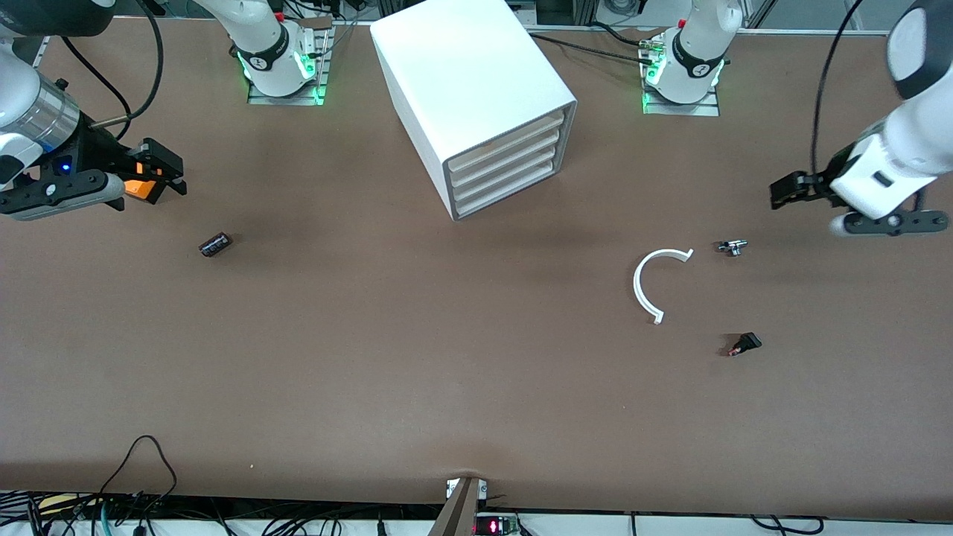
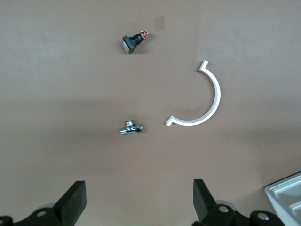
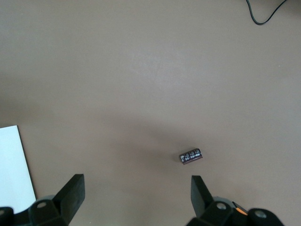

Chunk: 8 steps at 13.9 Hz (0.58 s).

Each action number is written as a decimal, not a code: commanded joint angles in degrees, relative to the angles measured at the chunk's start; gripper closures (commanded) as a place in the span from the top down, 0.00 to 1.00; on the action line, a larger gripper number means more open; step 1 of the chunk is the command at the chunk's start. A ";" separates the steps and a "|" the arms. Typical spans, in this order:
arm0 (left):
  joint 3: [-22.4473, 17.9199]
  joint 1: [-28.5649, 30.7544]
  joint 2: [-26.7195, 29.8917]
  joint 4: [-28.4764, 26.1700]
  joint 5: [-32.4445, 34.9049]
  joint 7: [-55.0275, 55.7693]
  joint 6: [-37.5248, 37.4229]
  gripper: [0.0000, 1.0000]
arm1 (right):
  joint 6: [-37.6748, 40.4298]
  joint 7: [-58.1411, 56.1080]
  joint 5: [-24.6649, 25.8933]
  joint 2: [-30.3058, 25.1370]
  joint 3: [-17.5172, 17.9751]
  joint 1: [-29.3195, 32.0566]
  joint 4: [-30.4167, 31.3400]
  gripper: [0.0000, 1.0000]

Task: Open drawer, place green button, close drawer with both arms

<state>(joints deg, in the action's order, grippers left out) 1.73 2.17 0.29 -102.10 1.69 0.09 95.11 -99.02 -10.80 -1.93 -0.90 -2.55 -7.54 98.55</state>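
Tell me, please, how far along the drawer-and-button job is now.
All four drawers of the white drawer unit are shut. Both grippers are open and hold nothing: the left gripper hangs over the table by the metal fitting, the right gripper near the capacitor. A dark push-button switch lies on the table; no green shows on it. This fits a green button already shut inside, or that switch yet to go in.
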 commanded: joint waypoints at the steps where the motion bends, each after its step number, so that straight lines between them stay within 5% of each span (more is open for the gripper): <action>1: -1.82 -0.33 1.56 -0.82 0.16 -3.52 -0.36 1.00 | 0.40 -0.10 -0.09 0.63 0.17 0.51 -1.34 1.00; 8: -2.88 -0.42 1.74 2.68 -0.02 2.44 0.95 1.00 | 0.40 -0.10 -0.09 0.72 0.00 0.51 -1.34 1.00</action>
<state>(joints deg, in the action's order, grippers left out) -1.01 2.18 1.32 -101.01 1.69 -0.42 95.88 -99.02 -10.80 -1.93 -0.87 -2.63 -7.50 98.54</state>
